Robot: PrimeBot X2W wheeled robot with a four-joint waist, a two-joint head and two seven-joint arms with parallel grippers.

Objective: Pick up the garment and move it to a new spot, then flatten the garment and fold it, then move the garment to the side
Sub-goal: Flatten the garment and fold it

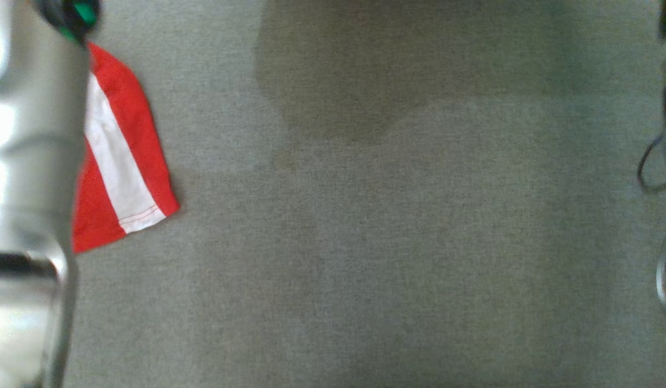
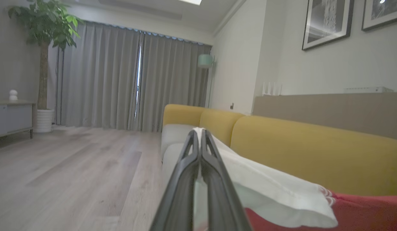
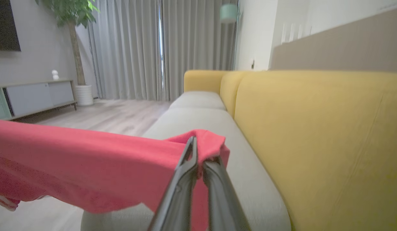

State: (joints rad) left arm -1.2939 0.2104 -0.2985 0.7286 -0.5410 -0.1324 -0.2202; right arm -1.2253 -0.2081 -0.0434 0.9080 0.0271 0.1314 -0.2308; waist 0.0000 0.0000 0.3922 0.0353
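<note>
The garment (image 1: 123, 156) is red and white; a separate red one with a broad white stripe lies on the grey sofa seat (image 1: 392, 242) at the far left of the head view, partly hidden behind my pale left forearm (image 1: 36, 134). In the left wrist view my left gripper (image 2: 200, 133) is shut on the garment's white band (image 2: 266, 189), with red cloth trailing to the lower right. My right gripper (image 3: 198, 154) is shut on a bunched red edge of the garment (image 3: 89, 163), which stretches away to the left above the seat cushion.
The sofa's yellow backrest (image 3: 314, 128) runs along the right of both wrist views. Beyond the sofa's far end lie wooden floor (image 2: 73, 166), grey curtains (image 2: 121, 80), a potted tree (image 2: 44, 64) and a low cabinet (image 3: 34, 96). A cable loop (image 1: 653, 167) hangs at the head view's right edge.
</note>
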